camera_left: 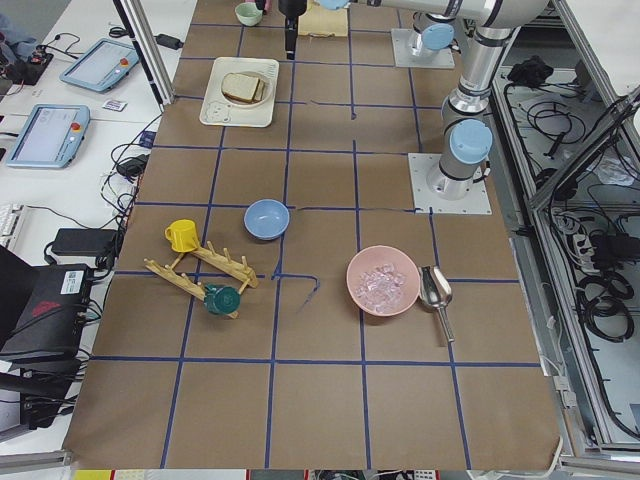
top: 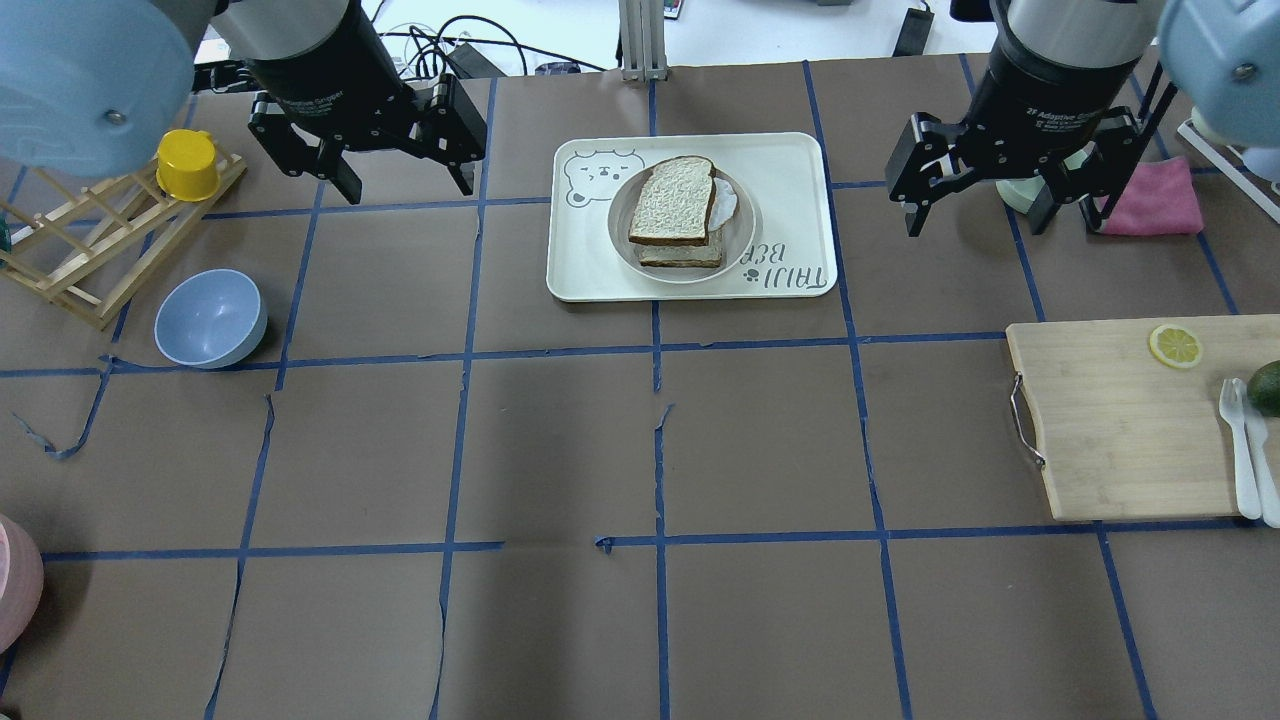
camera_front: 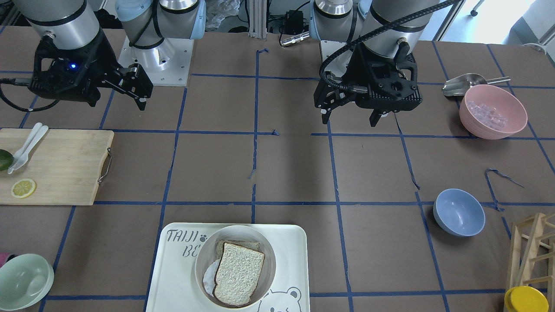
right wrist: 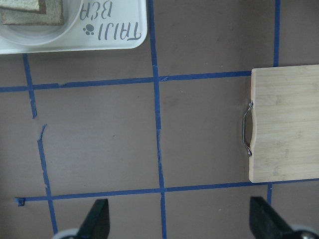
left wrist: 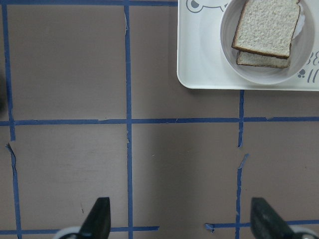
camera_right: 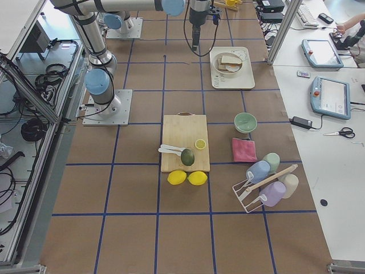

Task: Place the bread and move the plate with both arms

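While the left hand (camera_front: 349,121) and the right hand (right wrist: 180,219) are held open and empty above the bench (top: 560,450), the bread (top: 675,198) is seen lying on a duller slice (top: 682,256) in the plate (camera_front: 269,255), which is set inside the tray (top: 790,180). A white piece (top: 728,203) is seen poking out from under the bread; what it is cannot be told. The tray is placed at mid-bench, near the edge far from the robot's bases (camera_front: 156,60), and the plate is set clear of the tray's raised rim all round. The left hand is held off the tray's left side and the right hand off its right, each apart from it, fingers spread wide with nothing between them.

Wide bare bench is seen between the tray and the bases. On the robot's left, the open room is bounded by the blue bowl (top: 210,318), seen empty, and a rack (top: 95,245) with a yellow cup (top: 188,165) on it. On the right it is bounded by the board (top: 1120,420), whose handled edge is turned toward the middle; a lemon slice (top: 1175,346) is laid on it. A pink bowl (camera_front: 470,125) filled with clear lumps (camera_front: 490,113) is set on the left, nearer the bases, with a scoop (camera_front: 464,84) just beside it. A green bowl (camera_front: 24,281), seen empty, is set near the far edge on the right.
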`<state>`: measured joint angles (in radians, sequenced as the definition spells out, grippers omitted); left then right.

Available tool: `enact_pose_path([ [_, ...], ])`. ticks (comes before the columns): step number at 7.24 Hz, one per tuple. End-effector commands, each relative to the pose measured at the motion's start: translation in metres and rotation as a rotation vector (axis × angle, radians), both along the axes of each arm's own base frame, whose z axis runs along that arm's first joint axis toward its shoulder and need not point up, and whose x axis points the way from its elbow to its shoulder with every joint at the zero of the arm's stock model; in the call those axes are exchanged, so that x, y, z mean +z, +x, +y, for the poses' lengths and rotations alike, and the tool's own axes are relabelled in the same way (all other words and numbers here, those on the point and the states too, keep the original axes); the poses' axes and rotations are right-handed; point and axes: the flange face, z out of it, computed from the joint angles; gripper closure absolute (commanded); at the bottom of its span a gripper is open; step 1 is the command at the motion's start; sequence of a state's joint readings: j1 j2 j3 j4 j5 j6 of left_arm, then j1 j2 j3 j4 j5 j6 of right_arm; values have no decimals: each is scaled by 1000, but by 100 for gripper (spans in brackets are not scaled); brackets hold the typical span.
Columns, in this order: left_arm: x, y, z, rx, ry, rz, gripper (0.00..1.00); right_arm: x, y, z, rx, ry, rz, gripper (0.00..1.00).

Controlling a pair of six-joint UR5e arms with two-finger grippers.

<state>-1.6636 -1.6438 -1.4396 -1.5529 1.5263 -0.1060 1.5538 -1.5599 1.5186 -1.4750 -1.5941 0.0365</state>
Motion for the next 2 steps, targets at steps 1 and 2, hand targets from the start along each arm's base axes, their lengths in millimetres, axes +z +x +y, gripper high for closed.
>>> enact_pose_path([
  [1, 1, 1, 1, 1, 1, 0, 0, 0, 0, 0, 1, -1, 3, 0],
  [2, 2, 1, 1, 2, -1, -2, 0, 0, 0, 0, 1, -1, 1, 0],
])
